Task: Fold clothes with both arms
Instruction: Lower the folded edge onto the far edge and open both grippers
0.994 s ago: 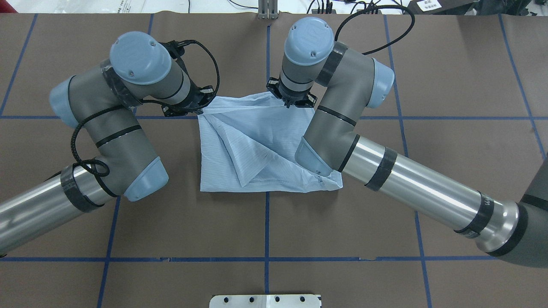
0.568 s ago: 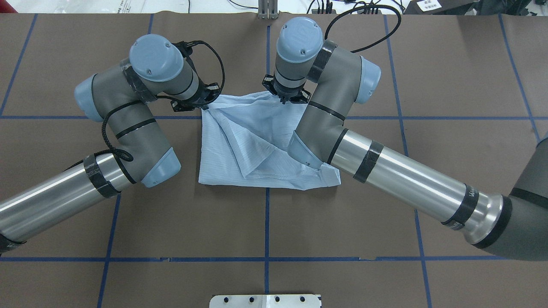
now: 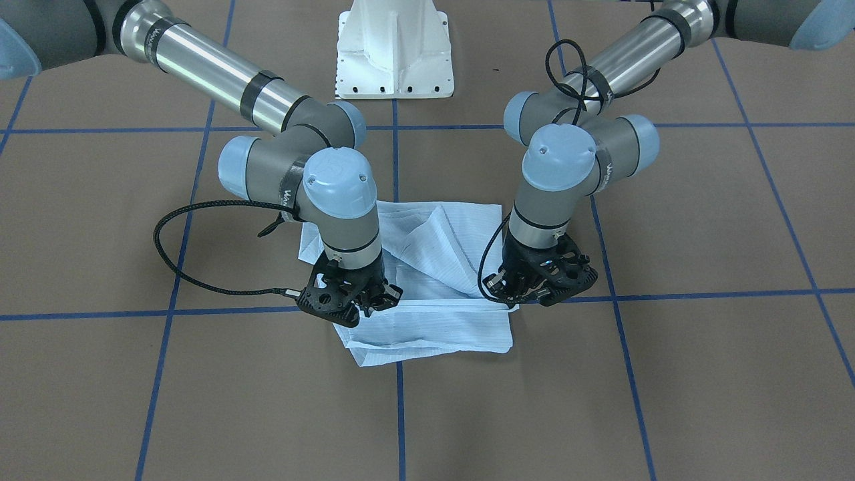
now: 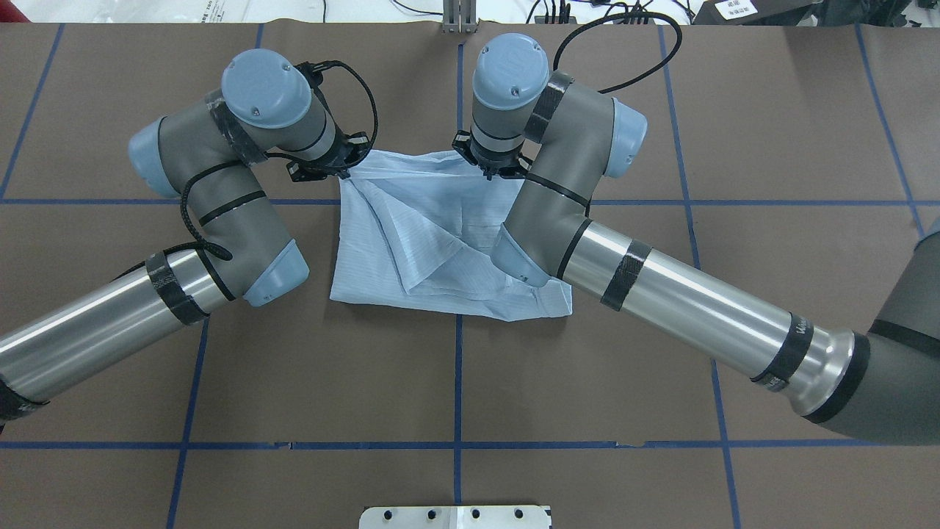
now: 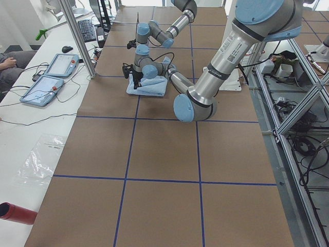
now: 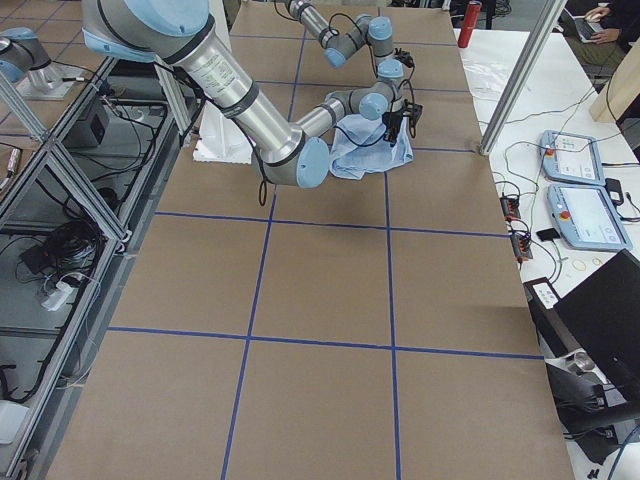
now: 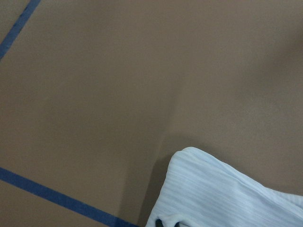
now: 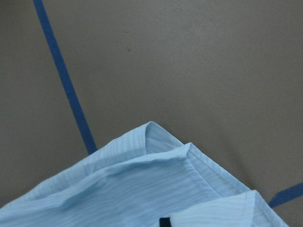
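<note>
Left arm and right arm hold shirt at far corners.

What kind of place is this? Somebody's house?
Most likely a robot lab, not a house. A left arm and a right arm work on a shirt over a table marked with blue tape lines, and a side bench holds control screens and a keyboard.
</note>
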